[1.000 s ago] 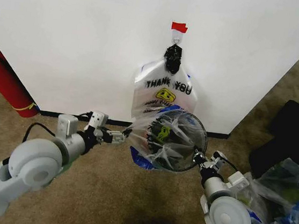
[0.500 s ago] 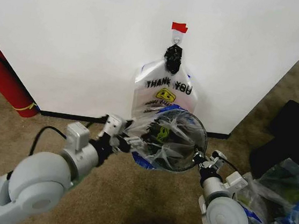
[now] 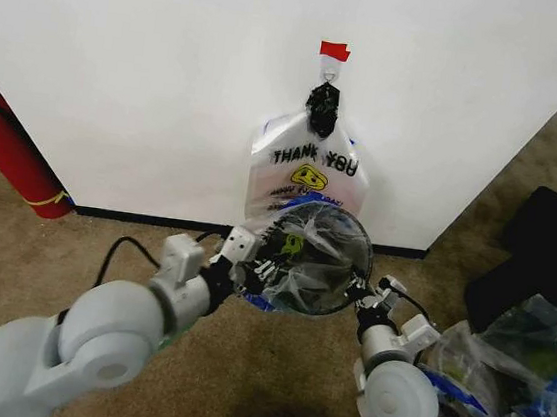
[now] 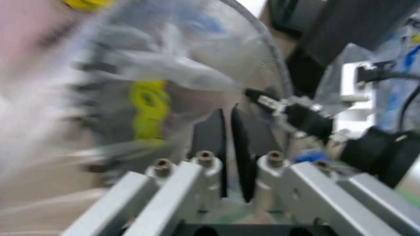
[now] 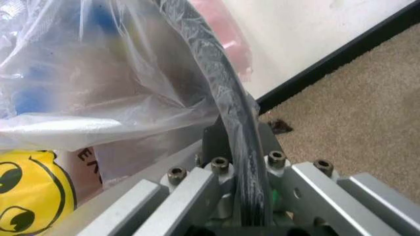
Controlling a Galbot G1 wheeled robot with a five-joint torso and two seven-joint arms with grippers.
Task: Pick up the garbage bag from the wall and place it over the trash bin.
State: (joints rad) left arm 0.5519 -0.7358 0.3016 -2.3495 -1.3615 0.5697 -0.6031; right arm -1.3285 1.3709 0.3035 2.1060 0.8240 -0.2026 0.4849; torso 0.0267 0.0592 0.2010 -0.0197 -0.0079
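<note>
Right gripper [image 3: 358, 290] clamped on bin [image 3: 359, 250] rim, right side, bin held off floor before wall [image 3: 152, 83]. Left gripper [image 3: 250, 262] at bin's left edge, fingers [image 4: 211, 140] narrow, closing over bag [image 3: 303, 257] draped over bin mouth.

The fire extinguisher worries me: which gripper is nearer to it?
Left. The left gripper is at the bin's left rim, toward the fire extinguisher; the right gripper clamps the right rim.

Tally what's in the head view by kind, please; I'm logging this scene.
THANK YOU smiley bags: 2, garbage bag, hanging bag
Trash bin: 1
Fire extinguisher: 1
Grippers: 2, left gripper, right gripper
Total: 6
</note>
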